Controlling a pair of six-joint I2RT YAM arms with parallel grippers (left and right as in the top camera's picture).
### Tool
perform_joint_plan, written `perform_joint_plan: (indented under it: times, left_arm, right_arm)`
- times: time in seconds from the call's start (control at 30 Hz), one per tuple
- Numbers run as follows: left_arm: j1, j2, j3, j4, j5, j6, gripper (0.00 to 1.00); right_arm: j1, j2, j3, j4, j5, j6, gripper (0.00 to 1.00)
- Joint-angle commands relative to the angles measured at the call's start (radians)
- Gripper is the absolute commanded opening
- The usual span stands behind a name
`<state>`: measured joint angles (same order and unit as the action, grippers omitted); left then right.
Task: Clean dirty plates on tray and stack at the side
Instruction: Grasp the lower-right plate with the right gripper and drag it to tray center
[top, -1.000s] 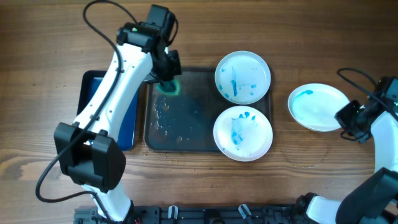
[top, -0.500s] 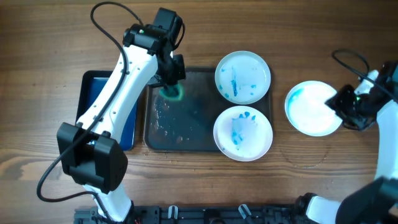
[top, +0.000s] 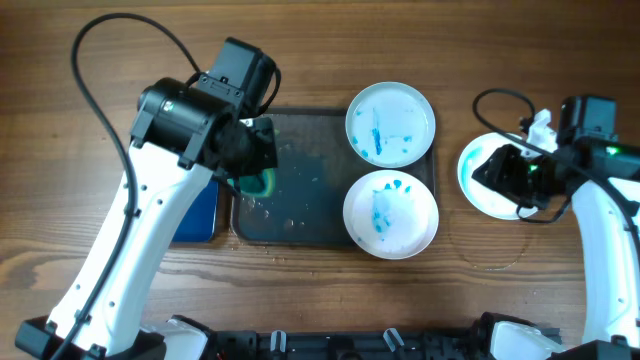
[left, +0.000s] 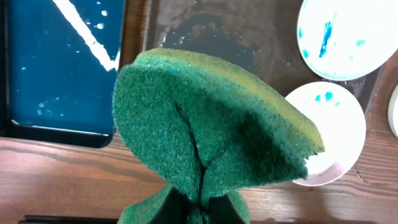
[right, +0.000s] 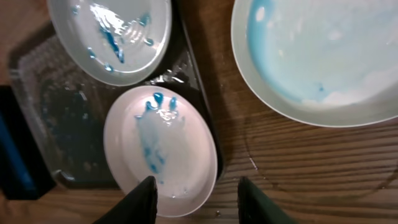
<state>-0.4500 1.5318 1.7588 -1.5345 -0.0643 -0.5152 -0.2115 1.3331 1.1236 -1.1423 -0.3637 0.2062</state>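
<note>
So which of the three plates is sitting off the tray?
The rightmost plate, on bare wood, with a pale blue wash. The far plate and near plate, both streaked blue, rest on the dark tray.

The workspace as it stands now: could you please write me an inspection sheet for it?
Surface: wooden table.
Job's things: wet grey tray holds two blue-smeared plates; third plate on the table to its right.
Clutter: blue-bottomed tray left of it.
Grippers: left gripper shut on green sponge over the tray; right gripper open above third plate.
Cables: black cable looping at each arm.
Surroundings: black rail along near edge.
</note>
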Motion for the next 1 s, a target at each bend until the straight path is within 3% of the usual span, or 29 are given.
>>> perform_joint_plan:
  times: [0.0, 0.2, 0.57, 0.97]
  left_arm:
    - [-0.003, -0.024, -0.013, -0.003, -0.072, -0.054, 0.04]
    - [0.045, -0.025, -0.109, 0.060, -0.087, -0.070, 0.04]
    - [0.122, -0.024, -0.261, 0.246, 0.095, -0.012, 0.04]
    - [0.147, 0.008, -0.269, 0.320, 0.143, -0.013, 0.04]
  right_arm:
    - [0.029, -0.015, -0.093, 0.035, 0.073, 0.041, 0.41]
    - [0.037, -0.015, -0.230, 0.135, 0.076, 0.055, 0.37]
    - [0.164, -0.015, -0.252, 0.182, 0.079, 0.041, 0.38]
    - [0.182, -0.015, -0.459, 0.372, -0.058, 0.059, 0.37]
